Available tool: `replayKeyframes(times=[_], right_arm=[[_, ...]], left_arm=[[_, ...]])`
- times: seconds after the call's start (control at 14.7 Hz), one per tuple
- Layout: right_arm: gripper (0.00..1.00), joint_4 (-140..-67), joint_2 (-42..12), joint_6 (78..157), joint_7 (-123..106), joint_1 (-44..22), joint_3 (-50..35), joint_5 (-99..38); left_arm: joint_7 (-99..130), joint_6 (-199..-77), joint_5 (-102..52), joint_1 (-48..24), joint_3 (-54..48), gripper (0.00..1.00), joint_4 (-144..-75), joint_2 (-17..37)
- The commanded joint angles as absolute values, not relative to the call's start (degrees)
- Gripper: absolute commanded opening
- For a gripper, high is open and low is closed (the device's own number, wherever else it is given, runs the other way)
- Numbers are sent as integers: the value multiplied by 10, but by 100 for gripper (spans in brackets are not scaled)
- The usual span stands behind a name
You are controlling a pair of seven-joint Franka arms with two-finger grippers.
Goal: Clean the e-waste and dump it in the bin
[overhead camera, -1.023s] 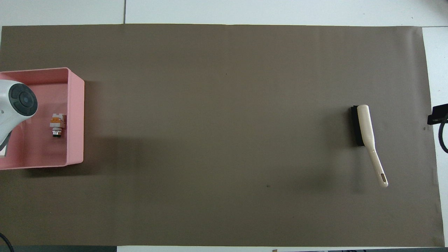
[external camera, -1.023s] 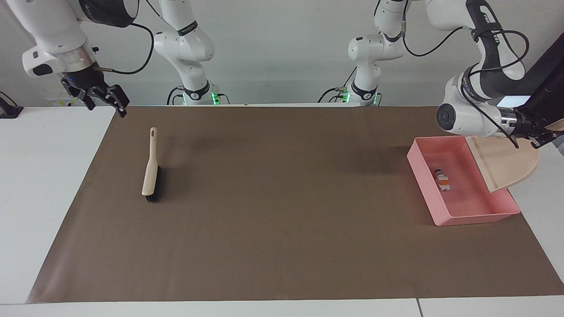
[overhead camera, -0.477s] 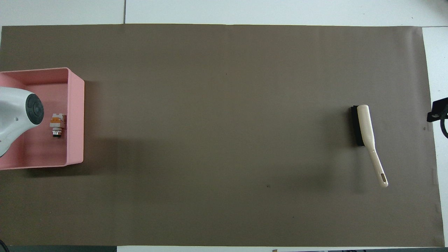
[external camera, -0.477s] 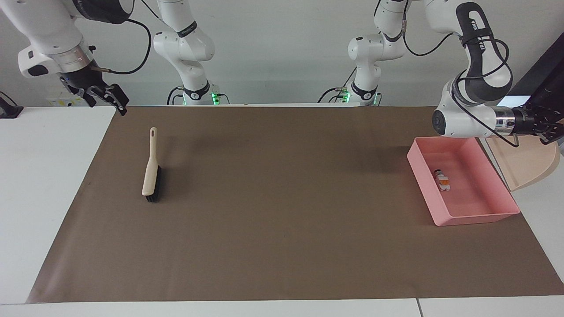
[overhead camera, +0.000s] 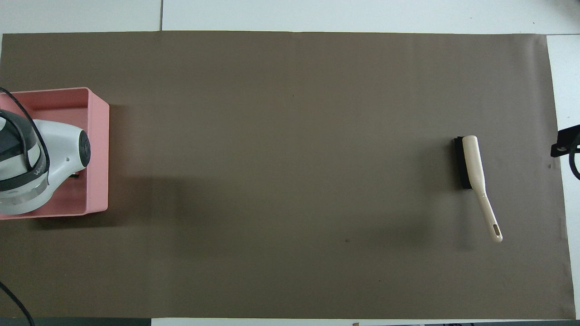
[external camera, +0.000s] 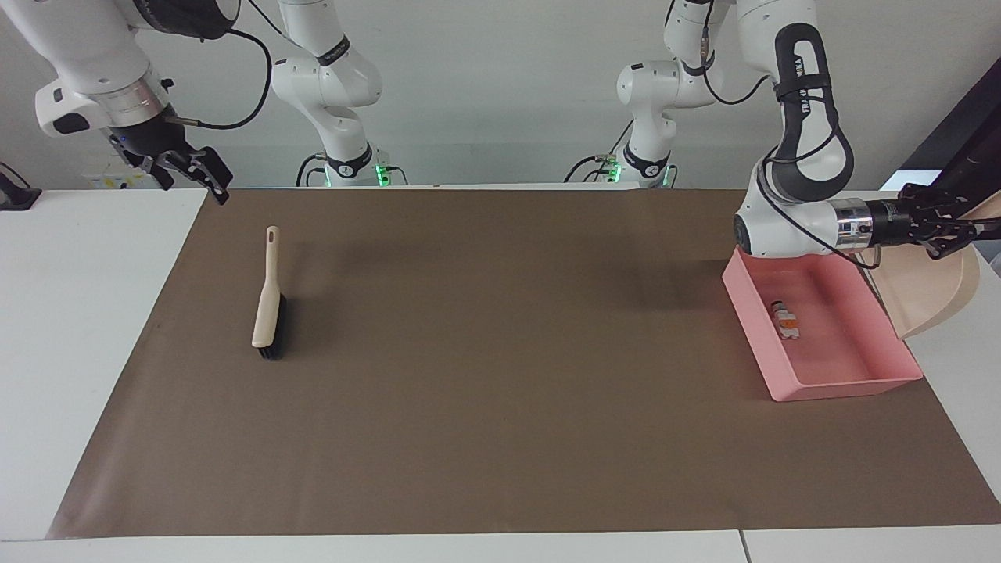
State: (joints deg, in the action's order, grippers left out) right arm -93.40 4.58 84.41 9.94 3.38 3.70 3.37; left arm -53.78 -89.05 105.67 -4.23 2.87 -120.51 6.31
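Tabletop (external camera: 94, 328), white, with a brown mat (external camera: 500, 407) over most of it.

Bin (external camera: 790, 385): shallow pink tray on the mat at the left arm's end of the tabletop, its outer long wall along the mat's end edge. E-waste (external camera: 786, 320) lies on the bin's floor, close to the long wall that faces the mat's middle: a small white piece with orange marks and a dark piece touching it in a short row. From overhead the left arm's wrist covers nearly all of it; only a dark sliver shows under the wrist.

Left claw (external camera: 950, 232): up in the air just off the bin's outer long wall, over the white tabletop strip at that end, wrist lying roughly level and pointing away from the mat. Clamped on the beige dustpan (external camera: 934, 293) at its upper rim. The dustpan hangs tilted, its rounded edge lower, its flat side close beside the bin's outer wall; whether the two touch cannot be told. The claw is out of frame in the overhead view.

Right claw (external camera: 205, 176): raised high near the middle of the mat's edge at the right arm's end, fingers apart, holding nothing. Arm waits.

Brush (external camera: 268, 301): cream handle, black bristles, lying flat on the mat toward the right arm's end, handle tip pointing toward the robots, well clear of both claws.
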Motion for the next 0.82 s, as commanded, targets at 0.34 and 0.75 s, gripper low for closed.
replayKeyframes(times=[0.34,0.75], right_arm=[[100,-923,43,830,91,38,9,25],[100,-924,45,830,91,27,13,25]], left_arm=[[-498,-800,1097,-71,34,0,-1218,97],[-526,-830,1068,-77,29,0,-1213,37]])
